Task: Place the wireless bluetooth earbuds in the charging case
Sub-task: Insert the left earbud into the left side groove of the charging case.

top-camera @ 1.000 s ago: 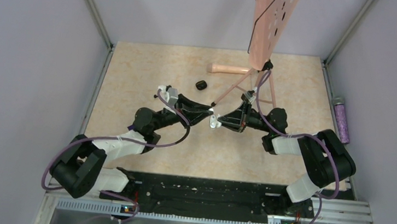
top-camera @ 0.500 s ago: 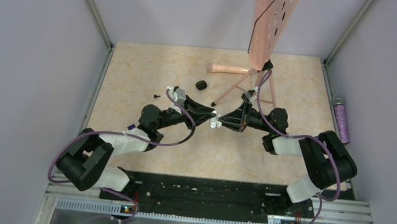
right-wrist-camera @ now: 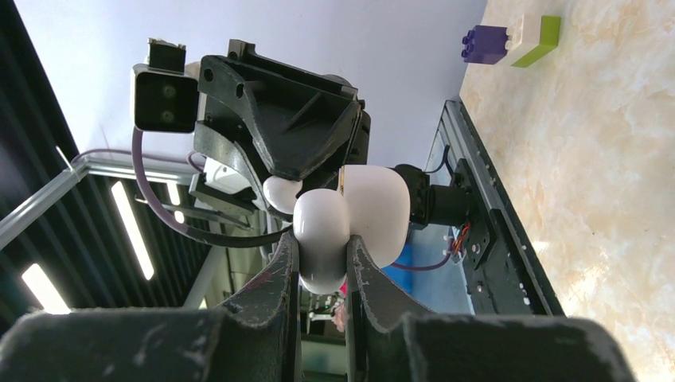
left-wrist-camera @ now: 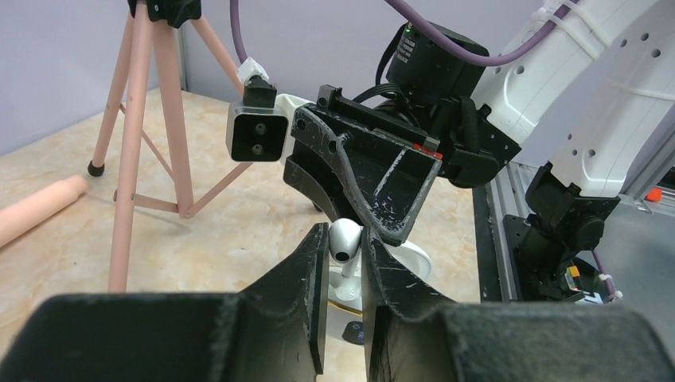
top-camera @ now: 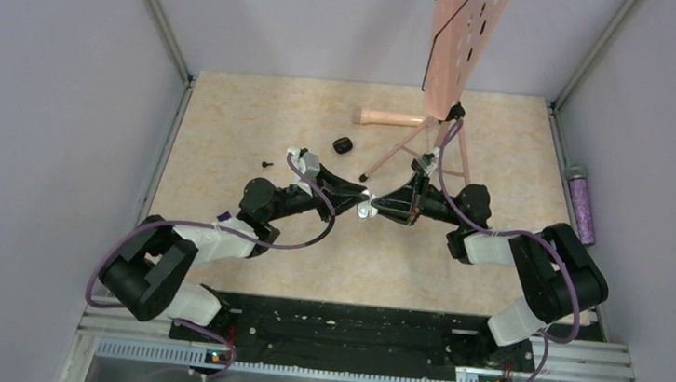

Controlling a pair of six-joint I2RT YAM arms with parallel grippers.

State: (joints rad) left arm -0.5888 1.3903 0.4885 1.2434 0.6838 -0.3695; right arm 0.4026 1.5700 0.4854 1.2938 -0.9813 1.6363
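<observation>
The left claw (left-wrist-camera: 344, 235) is clenched on a small white earbud (left-wrist-camera: 345, 243), a rounded piece with a dark spot on it, pinched between the two fingertips. Tip to tip with it, the right claw (right-wrist-camera: 321, 247) is clenched on the white charging case (right-wrist-camera: 374, 208). The case is open: one rounded half sits between the right fingers and the other half stands out to the side. The earbud is right up against the case at the point where the two claws meet (top-camera: 366, 203), raised above the desk (top-camera: 229, 115). Whether it sits in a socket cannot be told.

Just beyond the claws stands the foot of a pink tripod (top-camera: 404, 146), whose legs rise away from them. A little further out in that direction lies a small black oval thing (top-camera: 342, 144), and beyond that a pink cylinder (top-camera: 390, 117) lies flat on the desk. Back along the left arm, beside its wrist and well apart from the claws, a tiny black piece (top-camera: 268, 163) rests on the desk. Far from the right claw, in its wrist view, a purple, white and yellow-green block (right-wrist-camera: 487, 41) sits at the desk's edge.
</observation>
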